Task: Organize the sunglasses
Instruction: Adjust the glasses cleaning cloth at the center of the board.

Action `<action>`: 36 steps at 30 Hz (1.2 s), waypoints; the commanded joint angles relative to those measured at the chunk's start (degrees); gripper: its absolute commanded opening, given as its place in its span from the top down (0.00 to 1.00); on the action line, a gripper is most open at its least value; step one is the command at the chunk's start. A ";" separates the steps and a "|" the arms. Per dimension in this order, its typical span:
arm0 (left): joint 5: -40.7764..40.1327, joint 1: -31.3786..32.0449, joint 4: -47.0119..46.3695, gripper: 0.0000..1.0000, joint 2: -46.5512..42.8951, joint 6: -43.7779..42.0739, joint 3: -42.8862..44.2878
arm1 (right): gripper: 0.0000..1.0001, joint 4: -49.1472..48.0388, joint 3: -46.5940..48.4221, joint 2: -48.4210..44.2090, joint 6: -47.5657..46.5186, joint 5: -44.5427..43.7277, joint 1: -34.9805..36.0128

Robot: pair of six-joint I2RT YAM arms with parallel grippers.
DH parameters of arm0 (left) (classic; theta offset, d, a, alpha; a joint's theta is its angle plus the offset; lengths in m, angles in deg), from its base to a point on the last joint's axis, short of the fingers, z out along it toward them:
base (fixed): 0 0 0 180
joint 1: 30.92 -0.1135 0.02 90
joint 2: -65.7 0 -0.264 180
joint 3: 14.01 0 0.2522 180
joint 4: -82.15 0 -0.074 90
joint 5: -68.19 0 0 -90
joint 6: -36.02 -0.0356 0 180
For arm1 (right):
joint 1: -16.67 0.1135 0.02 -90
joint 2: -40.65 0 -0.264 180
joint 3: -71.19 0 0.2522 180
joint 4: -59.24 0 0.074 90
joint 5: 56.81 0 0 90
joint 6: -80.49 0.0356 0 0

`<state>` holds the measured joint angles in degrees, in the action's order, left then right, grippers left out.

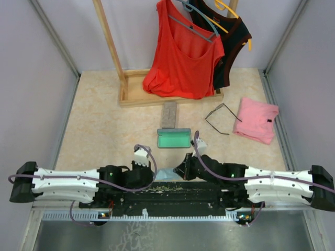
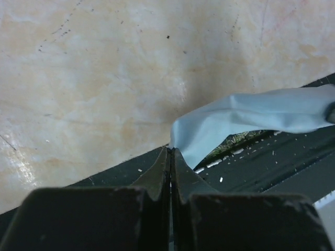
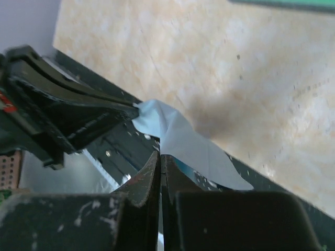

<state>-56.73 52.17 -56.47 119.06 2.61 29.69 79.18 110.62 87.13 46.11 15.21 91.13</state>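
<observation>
The left gripper (image 2: 171, 151) is fully closed, its tips pinched on one corner of a light blue wiping cloth (image 2: 251, 120). The right gripper (image 3: 160, 156) is closed just as tight and looks to be nipping the opposite edge of the same cloth, though that bite is so shallow it is hard to be sure. The cloth hangs stretched between them, low over the dark base plate (image 1: 172, 196) at the near edge of the table (image 1: 104, 120).

The first risk sits right there. Both holds are on the very margin of thin fabric, so any pull apart could slip one corner free and drop the cloth onto the plate, where it would be awkward to pick up again. With the two wrists this close, an uncoordinated move could also knock the fingers together.

Just beyond, an open case (image 1: 174, 139) shows its green lining. A cloth swung forward carelessly could drape over its rim or nudge it out of place. A closed grey case (image 1: 168, 114) lies just behind it.

Farther off to the right, one pair of sunglasses (image 1: 222, 118) rests on the table, arms unfolded, beside a pink garment (image 1: 257, 120). I can find no second pair. Neither gripper is near the glasses, and their thin wire frame would be easy to bend or skid away under a hard or off-centre pinch
</observation>
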 commanded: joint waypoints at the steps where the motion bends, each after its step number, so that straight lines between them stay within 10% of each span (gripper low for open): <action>1: -3.49 3.91 5.90 1.00 1.96 5.44 3.19 | 1.00 8.74 3.70 0.77 5.38 -3.94 4.60; 12: -9.97 0.10 -5.41 1.00 8.48 2.08 0.77 | 1.00 1.26 -1.92 4.49 6.81 -3.43 -3.82; 36: 2.34 -19.11 -30.33 1.00 23.77 -13.23 -2.35 | 1.00 -17.77 1.22 25.78 -6.79 10.26 -27.27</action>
<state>-55.81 34.38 -84.08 141.29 -10.00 27.74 65.96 108.63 110.87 42.37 23.30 65.95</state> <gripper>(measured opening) 0.005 0.005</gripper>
